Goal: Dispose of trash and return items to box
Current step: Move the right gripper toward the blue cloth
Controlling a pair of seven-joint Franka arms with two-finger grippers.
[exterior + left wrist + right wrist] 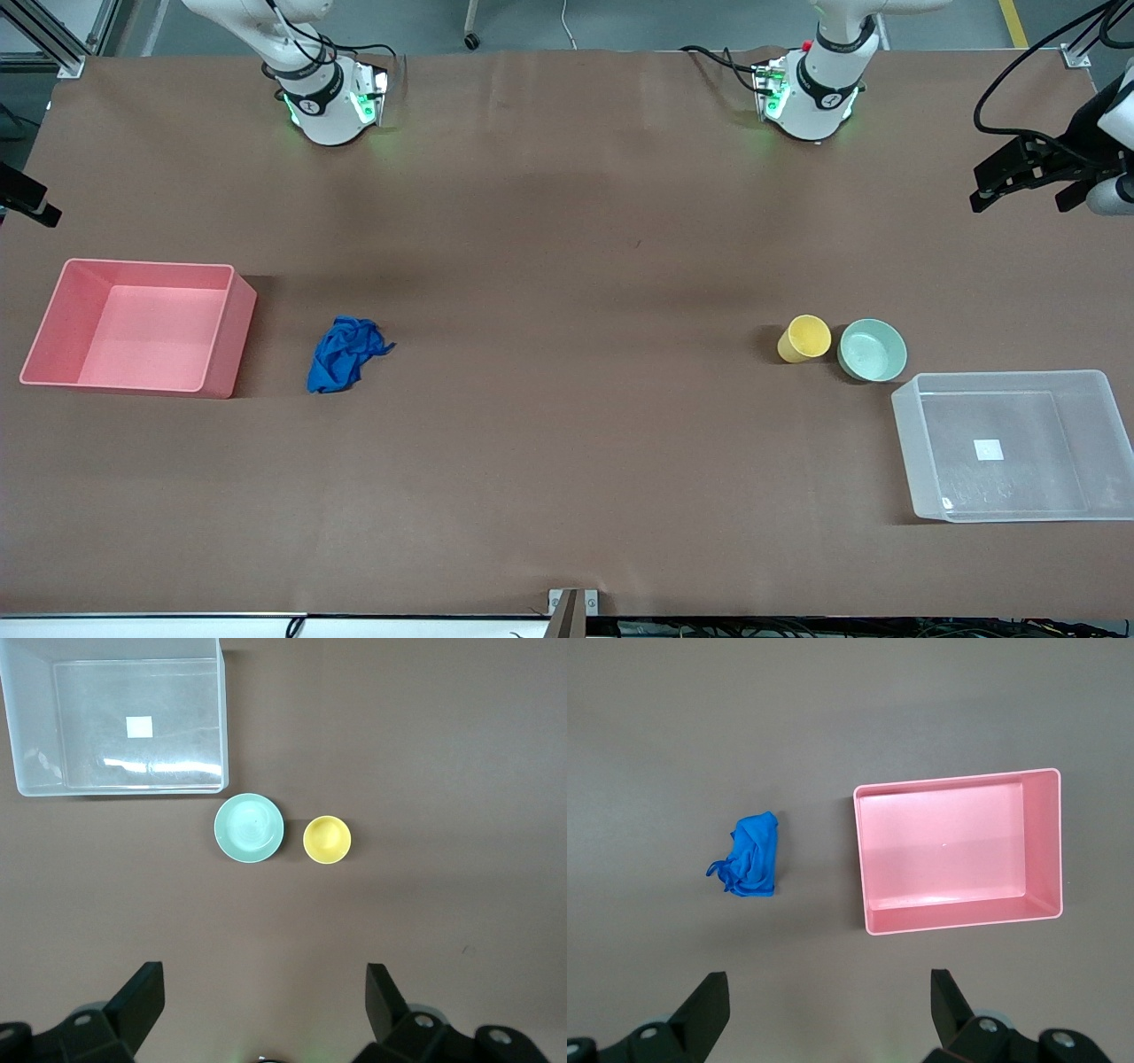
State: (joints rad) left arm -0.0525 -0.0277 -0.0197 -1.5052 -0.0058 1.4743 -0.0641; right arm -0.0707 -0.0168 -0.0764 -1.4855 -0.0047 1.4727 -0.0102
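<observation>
The blue rag (344,354) (750,856) lies crumpled on the brown table beside the pink bin (53,319) (1041,846). Toward the left arm's end, the yellow cup (804,338) (327,839) stands upright next to the mint-green bowl (873,350) (249,827). The clear box (912,443) (221,735) sits nearer the front camera than the bowl, with a white sticker on its bottom. My left gripper (264,979) hangs open high over the table, short of the cup and bowl. My right gripper (828,983) hangs open high over the table, short of the rag and bin. Neither holds anything.
The two arm bases (328,102) (811,97) stand along the table's edge farthest from the front camera. Black gear (1028,168) juts in at the left arm's end of the table and another dark piece (27,199) at the right arm's end.
</observation>
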